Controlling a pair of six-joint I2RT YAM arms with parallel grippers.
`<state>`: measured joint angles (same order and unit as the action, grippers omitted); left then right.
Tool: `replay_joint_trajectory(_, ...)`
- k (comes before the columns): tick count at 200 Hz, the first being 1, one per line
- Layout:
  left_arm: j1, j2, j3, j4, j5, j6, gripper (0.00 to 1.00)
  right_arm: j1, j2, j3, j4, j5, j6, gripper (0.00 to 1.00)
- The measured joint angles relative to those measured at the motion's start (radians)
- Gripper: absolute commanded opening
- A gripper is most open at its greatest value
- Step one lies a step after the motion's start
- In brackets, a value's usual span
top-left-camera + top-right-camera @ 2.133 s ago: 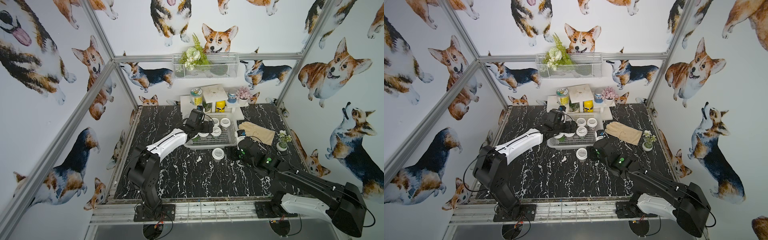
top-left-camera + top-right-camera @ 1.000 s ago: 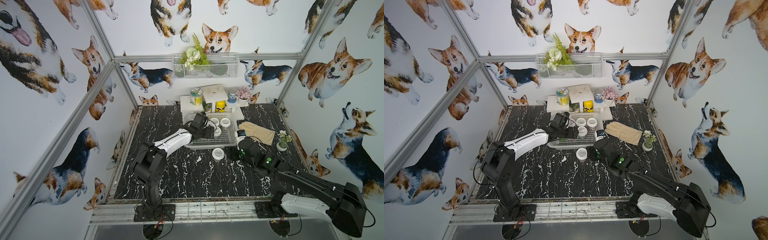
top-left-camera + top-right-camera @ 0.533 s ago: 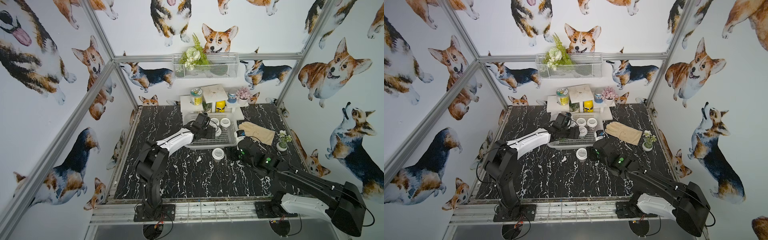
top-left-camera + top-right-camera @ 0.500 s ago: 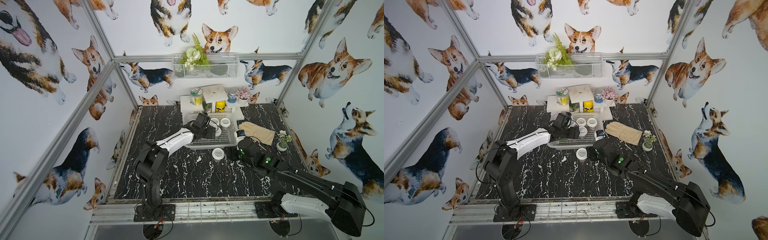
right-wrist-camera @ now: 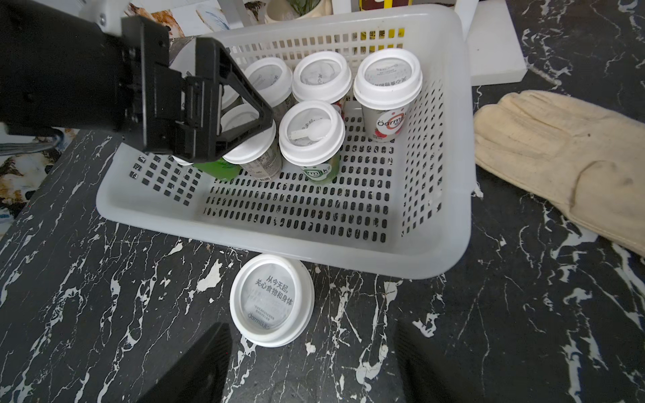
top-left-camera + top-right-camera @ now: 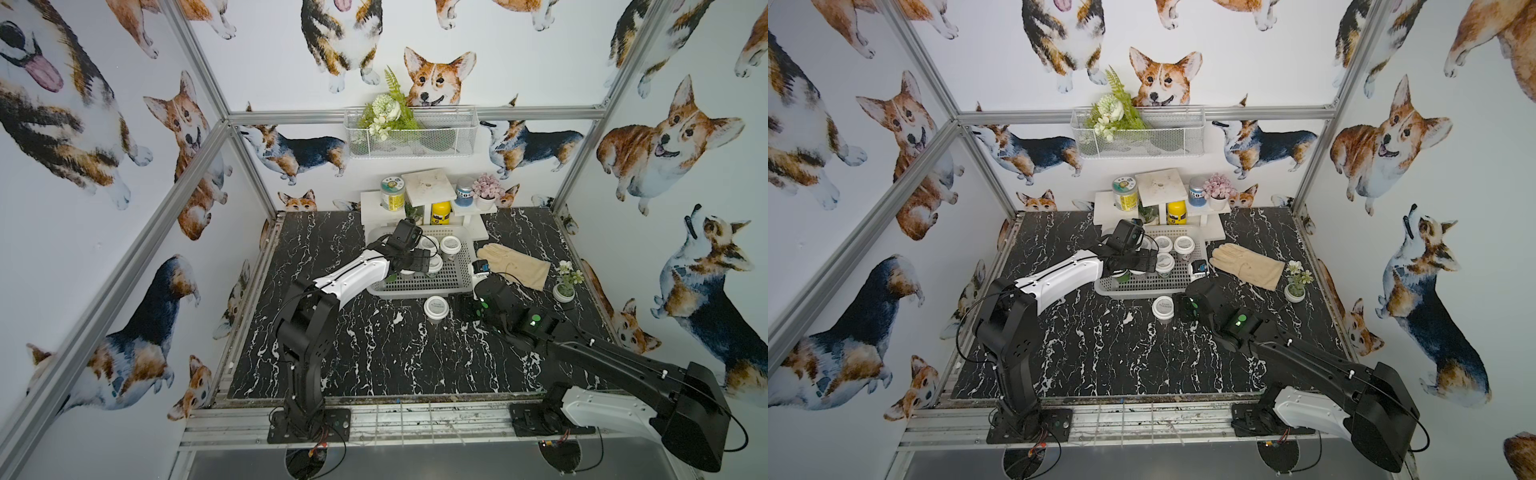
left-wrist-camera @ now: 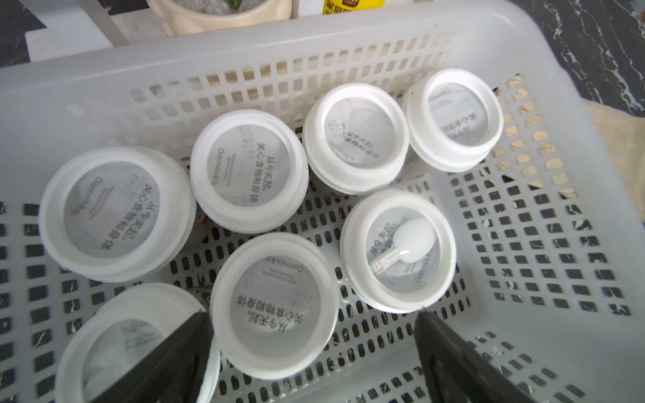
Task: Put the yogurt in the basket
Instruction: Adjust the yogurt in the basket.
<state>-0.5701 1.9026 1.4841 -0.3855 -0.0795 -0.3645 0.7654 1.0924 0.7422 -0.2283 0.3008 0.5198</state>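
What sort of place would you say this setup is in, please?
Probably a robot test cell dressed as a homely nook: an aluminium frame carries corgi-print walls, and a left arm and right arm are bolted along the front of a marble-pattern tabletop.

Two arms in black and white

The left arm (image 6: 353,276) is clad in a white shell just behind its claw, the right arm (image 6: 602,409) only at the end farthest from its claw. Black joints and thin black cables (image 6: 958,332) are seen. Green lights (image 6: 534,320) are shown behind the right gripper (image 5: 309,328).
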Motion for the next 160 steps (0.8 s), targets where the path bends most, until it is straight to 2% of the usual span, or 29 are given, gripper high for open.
replay_joint_trajectory(160,-0.004,0.066,0.038,-0.037,-0.021,0.017,0.97,0.0,-0.003,0.0,0.0,-0.004,-0.001,0.79)
